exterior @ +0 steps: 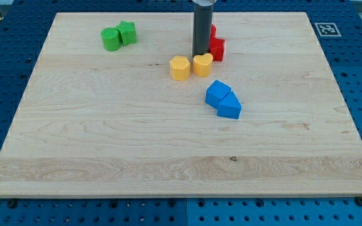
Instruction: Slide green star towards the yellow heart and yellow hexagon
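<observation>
Two green blocks sit touching at the view's top left: a round green one [110, 39] and, to its right, the green star [127, 32]. The yellow hexagon [180, 68] and the yellow heart [202, 64] stand side by side near the board's top middle. My rod comes down from the top edge and my tip [201, 55] ends just behind the yellow heart, against the red blocks. The tip is far to the right of the green star.
Two red blocks [216, 46] stand right of the rod, partly hidden by it. Two blue blocks [223, 99] lie touching below and right of the yellow pair. The wooden board [105, 144] rests on a blue pegboard table.
</observation>
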Action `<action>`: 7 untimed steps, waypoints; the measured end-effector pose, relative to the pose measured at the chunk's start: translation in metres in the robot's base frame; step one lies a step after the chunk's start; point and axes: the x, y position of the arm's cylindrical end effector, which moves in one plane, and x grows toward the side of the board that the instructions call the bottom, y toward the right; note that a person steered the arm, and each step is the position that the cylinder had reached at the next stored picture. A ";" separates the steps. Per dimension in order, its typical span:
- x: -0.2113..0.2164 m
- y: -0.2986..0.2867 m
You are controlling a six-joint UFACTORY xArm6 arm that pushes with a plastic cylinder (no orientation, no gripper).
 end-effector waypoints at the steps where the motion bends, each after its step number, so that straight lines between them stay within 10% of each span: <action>1: -0.016 -0.018; 4: -0.125 -0.089; 7: -0.125 -0.210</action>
